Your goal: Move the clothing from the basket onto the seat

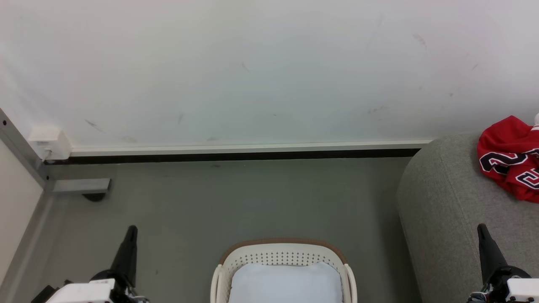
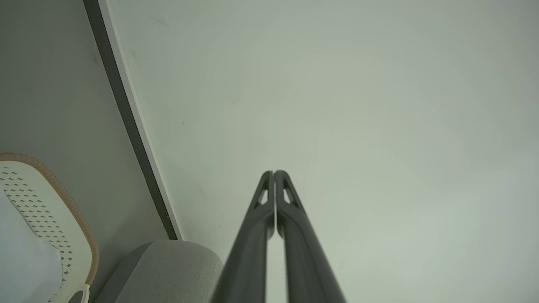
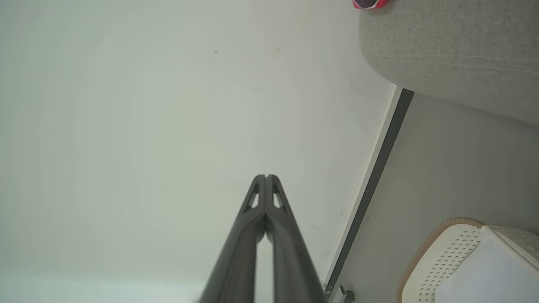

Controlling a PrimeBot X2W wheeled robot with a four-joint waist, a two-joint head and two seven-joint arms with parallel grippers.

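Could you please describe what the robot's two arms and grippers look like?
The left gripper and right gripper match: two long, matte black fingers tapering to slim rounded tips, each with a triangular cut-out near the tip. In the head view, each joins a black base on a boxy white wrist housing.

What you can read sits on the red jersey point(image 1: 505, 143), which lies crumpled on the seat point(image 1: 446, 202) at the right edge of the head view. You see black figures outlined in white on it. The one on the jersey's left fold reads like a 2, though creases bend it. The second, lower and further right, is cut off by the picture's edge and folded over, so you cannot read it. In the right wrist view a sliver of the jersey point(image 3: 369, 3) shows a dark, white-edged patch, too small to read.
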